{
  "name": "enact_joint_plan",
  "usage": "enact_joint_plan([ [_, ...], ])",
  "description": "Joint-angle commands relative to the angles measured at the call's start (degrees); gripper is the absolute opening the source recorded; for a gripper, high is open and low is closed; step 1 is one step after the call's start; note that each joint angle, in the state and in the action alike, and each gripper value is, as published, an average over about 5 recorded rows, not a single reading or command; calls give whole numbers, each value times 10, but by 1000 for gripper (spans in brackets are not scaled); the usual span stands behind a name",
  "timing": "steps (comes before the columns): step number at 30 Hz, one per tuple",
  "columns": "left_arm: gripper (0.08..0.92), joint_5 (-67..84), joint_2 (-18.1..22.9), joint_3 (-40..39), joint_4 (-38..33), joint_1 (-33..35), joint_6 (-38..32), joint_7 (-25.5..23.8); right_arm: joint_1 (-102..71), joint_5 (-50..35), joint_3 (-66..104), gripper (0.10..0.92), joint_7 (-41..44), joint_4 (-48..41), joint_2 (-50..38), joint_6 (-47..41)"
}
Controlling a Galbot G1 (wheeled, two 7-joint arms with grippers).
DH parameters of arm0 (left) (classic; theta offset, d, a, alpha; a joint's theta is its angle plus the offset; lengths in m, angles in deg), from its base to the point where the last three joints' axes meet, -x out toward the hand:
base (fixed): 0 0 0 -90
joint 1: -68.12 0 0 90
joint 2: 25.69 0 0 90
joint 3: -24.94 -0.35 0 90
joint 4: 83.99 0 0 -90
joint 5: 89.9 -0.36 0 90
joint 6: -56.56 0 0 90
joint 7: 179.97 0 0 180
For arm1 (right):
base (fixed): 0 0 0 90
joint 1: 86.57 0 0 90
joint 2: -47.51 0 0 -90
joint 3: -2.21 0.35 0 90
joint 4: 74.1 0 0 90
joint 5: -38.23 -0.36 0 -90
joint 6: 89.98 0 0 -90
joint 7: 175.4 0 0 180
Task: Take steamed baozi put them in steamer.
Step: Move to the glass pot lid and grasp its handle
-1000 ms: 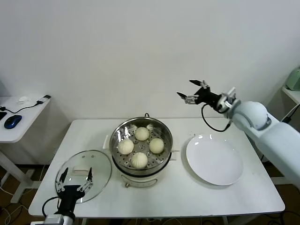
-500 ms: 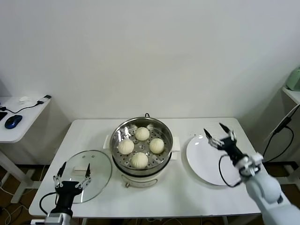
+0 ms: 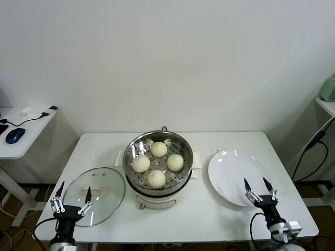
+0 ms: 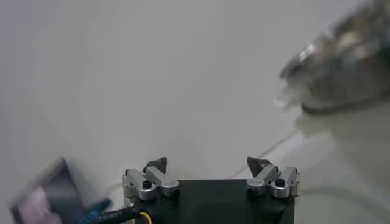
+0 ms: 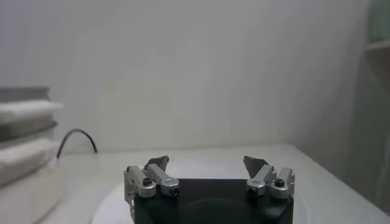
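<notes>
Left hand (image 3: 71, 201) and right hand (image 3: 260, 190) low, level, fingers spread, empty.

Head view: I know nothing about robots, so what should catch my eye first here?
The shiny steamer at the middle of the white table, with four pale buns sitting on its holed tray. Left of it lies a round glass lid; right of it, a bare white plate. At the table's near edge, the left end effector and right end effector stand open, holding nothing.
</notes>
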State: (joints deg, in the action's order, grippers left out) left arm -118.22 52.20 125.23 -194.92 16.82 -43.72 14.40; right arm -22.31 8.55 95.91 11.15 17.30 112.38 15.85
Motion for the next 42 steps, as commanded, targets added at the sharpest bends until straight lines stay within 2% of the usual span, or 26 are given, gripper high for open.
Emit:
enact_joint_plan([
  [1,823,-241,-13,1,44,1,-23,93,-47,46,-1,823,-51,-15,45,-12],
  [5,823,-393,-25,3,102,-5,-1,140,-42,52,0,823,-54,-1,50,-27],
  [11,823,-478,-23,1,169,-40,21,166,-39,51,4,823,-54,21,51,-39],
  [25,823,-512,-21,-4,234,-103,43,155,-50,64,33,823,-42,88,46,-59],
  [42,823,-524,-23,-24,293,-196,72,133,-60,82,39,823,-39,104,64,-61],
])
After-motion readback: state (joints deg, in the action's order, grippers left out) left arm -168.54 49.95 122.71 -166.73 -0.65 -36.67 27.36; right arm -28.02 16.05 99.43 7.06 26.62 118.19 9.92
